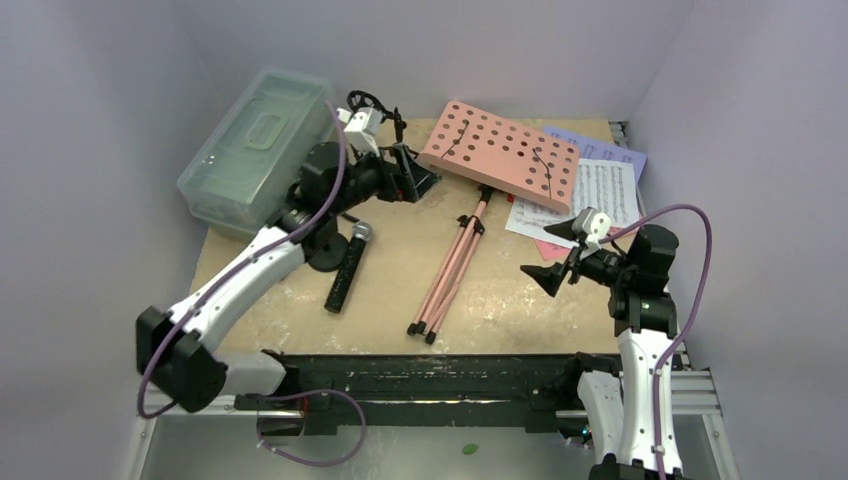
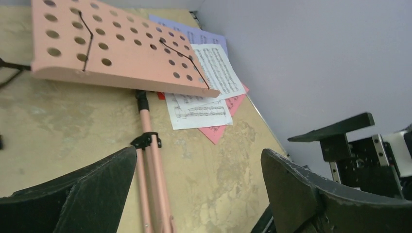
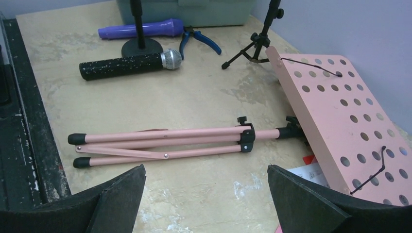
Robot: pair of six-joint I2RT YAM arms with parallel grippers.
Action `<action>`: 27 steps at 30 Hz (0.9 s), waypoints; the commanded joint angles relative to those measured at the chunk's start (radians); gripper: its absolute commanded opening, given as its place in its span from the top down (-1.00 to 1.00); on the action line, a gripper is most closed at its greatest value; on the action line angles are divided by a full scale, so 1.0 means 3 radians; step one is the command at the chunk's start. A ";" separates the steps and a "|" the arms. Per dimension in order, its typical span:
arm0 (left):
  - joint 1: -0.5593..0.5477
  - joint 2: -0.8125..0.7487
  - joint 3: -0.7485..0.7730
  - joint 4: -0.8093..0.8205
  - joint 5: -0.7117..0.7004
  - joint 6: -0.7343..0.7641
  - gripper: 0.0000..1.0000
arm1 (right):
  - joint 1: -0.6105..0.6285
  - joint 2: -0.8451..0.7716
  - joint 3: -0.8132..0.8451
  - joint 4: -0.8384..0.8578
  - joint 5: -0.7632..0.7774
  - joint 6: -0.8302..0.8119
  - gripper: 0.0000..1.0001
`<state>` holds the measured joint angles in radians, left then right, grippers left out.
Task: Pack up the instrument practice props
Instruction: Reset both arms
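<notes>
The left claw sits at upper centre of the top view, just left of the rack. Its own camera shows its jaws spread wide with nothing in their grip, and the rack, its legs and the pages beyond. The right claw, at centre right, is just as wide and empty, and hangs over the near edge of the pages. The pink rack lies flat, its folded legs running down toward lower centre. Under its right end lie the white page, the lilac page and the red page. The black-silver mic lies left of centre. In the right wrist view the purple mic lies at the top, by the case.
</notes>
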<state>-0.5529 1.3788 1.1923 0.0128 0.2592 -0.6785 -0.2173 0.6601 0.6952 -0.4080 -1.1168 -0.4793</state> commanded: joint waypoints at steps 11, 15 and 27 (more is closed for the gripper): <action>0.0008 -0.1951 -0.0598 -0.0780 -0.0366 0.1339 -1.00 | -0.0022 0.0339 0.1448 -0.0754 0.1052 0.0699 -0.98; 0.0008 -0.2156 -0.0528 -0.0973 -0.0399 0.1321 -1.00 | -0.0020 0.0501 0.1997 -0.1131 0.1108 0.0789 -0.98; 0.0010 -0.2428 -0.0169 -0.1398 -0.0561 0.1289 -1.00 | -0.0021 0.0232 0.2489 -0.0952 0.1760 0.1757 -0.98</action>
<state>-0.5522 0.6758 1.0828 -0.3756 0.1173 -0.2951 -0.2211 0.7563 1.3937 -0.7040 -0.6888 -0.0868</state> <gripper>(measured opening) 0.996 0.987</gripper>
